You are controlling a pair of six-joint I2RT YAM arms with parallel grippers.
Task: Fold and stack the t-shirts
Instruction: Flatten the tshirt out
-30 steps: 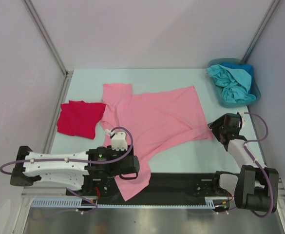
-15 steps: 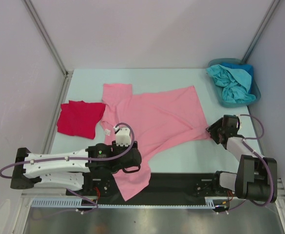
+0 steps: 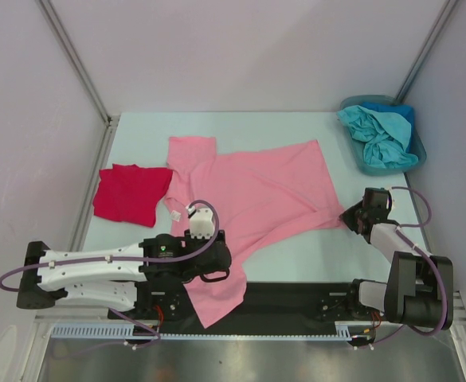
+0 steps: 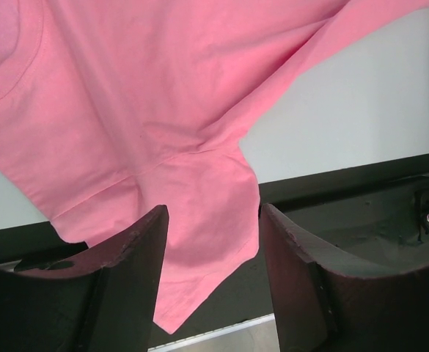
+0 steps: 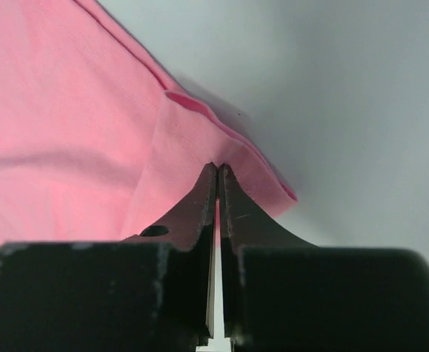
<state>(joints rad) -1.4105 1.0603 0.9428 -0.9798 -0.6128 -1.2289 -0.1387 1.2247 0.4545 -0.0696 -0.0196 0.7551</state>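
Closed the right fingers (image 5: 188, 216) tight on the near right corner of the pink shirt (image 3: 256, 187), after holding them apart a moment before. Brought them in closer to that corner too. Shifted the left fingers (image 4: 126, 264) slightly to the right above the near sleeve, and narrowed them a little.

Hidden from above under the left arm (image 3: 97, 269): a near patch of the pink t-shirt (image 3: 264, 187); cut off by the left wrist view's top and left edges: most of that shirt; hidden between the tips of the right gripper (image 5: 217, 167): the pinched hem; too crumpled to count: teal and blue t-shirts (image 3: 376, 135) in the bin (image 3: 384, 169).
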